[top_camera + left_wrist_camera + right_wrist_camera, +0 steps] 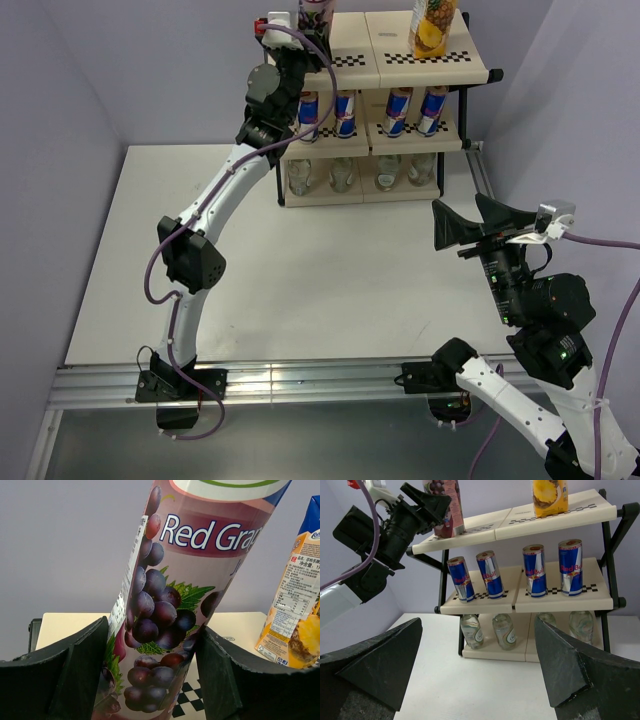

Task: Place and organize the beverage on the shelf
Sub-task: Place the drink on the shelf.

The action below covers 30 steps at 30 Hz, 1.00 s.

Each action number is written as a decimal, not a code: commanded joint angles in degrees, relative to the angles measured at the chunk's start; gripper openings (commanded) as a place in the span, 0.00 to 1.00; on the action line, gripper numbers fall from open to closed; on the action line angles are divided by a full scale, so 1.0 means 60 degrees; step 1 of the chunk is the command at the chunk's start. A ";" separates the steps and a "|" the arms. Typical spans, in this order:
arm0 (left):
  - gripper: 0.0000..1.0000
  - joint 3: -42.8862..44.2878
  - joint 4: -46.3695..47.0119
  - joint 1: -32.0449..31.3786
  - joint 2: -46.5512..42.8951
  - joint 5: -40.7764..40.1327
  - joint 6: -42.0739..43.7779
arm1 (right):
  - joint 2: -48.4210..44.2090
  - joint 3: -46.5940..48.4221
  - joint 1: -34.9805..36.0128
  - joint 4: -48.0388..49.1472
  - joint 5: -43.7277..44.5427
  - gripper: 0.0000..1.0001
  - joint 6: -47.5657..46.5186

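Observation:
The shelf (400,62) stands at the table's far edge. My left gripper (306,38) is shut on the purple juice carton (170,595), which leans tilted on the left of the top board (65,622). The right wrist view shows that carton (445,505) with its base at the board. The yellow carton (432,28) stands upright on the top right. Several blue-and-silver cans (535,570) stand on the middle tier and clear bottles (502,630) on the bottom tier. My right gripper (470,222) is open and empty, over the table in front of the shelf.
The white table (300,280) lies in front of the shelf. Purple walls enclose the left, back and right. The left arm (215,215) reaches diagonally from the near left to the shelf's top left corner.

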 commanded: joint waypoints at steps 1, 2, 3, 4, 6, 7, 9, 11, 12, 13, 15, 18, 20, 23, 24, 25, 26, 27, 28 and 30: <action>0.70 -0.0705 -0.2170 0.0174 0.0549 -0.0364 -0.0274 | -0.0082 0.0042 -0.0030 0.0386 -0.0077 1.00 -0.0098; 0.72 -0.0705 -0.2185 0.0174 0.0534 -0.0393 -0.0288 | -0.0082 0.0027 -0.0030 0.0386 -0.0091 1.00 -0.0084; 0.76 -0.0705 -0.2200 0.0174 0.0534 -0.0408 -0.0288 | -0.0082 0.0013 -0.0030 0.0386 -0.0091 1.00 -0.0098; 0.77 -0.0734 -0.2200 0.0174 0.0534 -0.0408 -0.0274 | -0.0082 0.0012 -0.0015 0.0400 -0.0106 1.00 -0.0084; 0.77 -0.0749 -0.2200 0.0174 0.0549 -0.0437 -0.0259 | -0.0097 -0.0031 -0.0030 0.0415 -0.0091 1.00 -0.0069; 0.77 -0.0720 -0.2200 0.0189 0.0549 -0.0452 -0.0245 | -0.0111 -0.0017 -0.0030 0.0415 -0.0106 1.00 -0.0083; 0.78 -0.0749 -0.2214 0.0189 0.0563 -0.0452 -0.0259 | -0.0112 -0.0002 -0.0030 0.0415 -0.0121 1.00 -0.0098; 0.81 -0.0749 -0.2229 0.0174 0.0563 -0.0409 -0.0288 | -0.0141 -0.0017 -0.0030 0.0415 -0.0150 1.00 -0.0098; 0.81 -0.0764 -0.2229 0.0174 0.0563 -0.0423 -0.0288 | -0.0141 -0.0017 -0.0030 0.0430 -0.0150 1.00 -0.0098; 0.81 -0.0793 -0.2244 0.0174 0.0578 -0.0408 -0.0303 | -0.0141 -0.0031 -0.0030 0.0415 -0.0136 1.00 -0.0113; 0.82 -0.0822 -0.2258 0.0189 0.0592 -0.0408 -0.0303 | -0.0156 -0.0032 -0.0030 0.0430 -0.0165 1.00 -0.0113; 0.83 -0.0939 -0.2215 0.0175 0.0563 -0.0365 -0.0289 | -0.0156 -0.0032 -0.0030 0.0415 -0.0165 1.00 -0.0113; 0.72 -0.0940 -0.2229 0.0189 0.0578 -0.0306 -0.0274 | -0.0141 -0.0046 -0.0030 0.0430 -0.0179 1.00 -0.0113; 0.83 -0.0998 -0.2185 0.0204 0.0549 -0.0379 -0.0288 | -0.0156 -0.0046 -0.0030 0.0445 -0.0194 1.00 -0.0127; 0.86 -0.1085 -0.2142 0.0189 0.0534 -0.0379 -0.0288 | -0.0156 -0.0046 -0.0030 0.0445 -0.0194 1.00 -0.0113; 0.88 -0.1101 -0.2127 0.0204 0.0491 -0.0379 -0.0288 | -0.0156 -0.0046 -0.0030 0.0445 -0.0194 1.00 -0.0113; 0.87 -0.1115 -0.2112 0.0204 0.0490 -0.0364 -0.0274 | -0.0156 -0.0075 -0.0030 0.0459 -0.0209 1.00 -0.0113; 0.87 -0.1115 -0.2141 0.0204 0.0490 -0.0364 -0.0274 | -0.0156 -0.0061 -0.0030 0.0459 -0.0209 1.00 -0.0113; 0.87 -0.1115 -0.2141 0.0189 0.0490 -0.0364 -0.0274 | -0.0156 -0.0061 -0.0030 0.0459 -0.0209 1.00 -0.0113; 0.91 -0.1217 -0.2097 0.0204 0.0447 -0.0379 -0.0230 | -0.0156 -0.0090 -0.0030 0.0474 -0.0238 1.00 -0.0113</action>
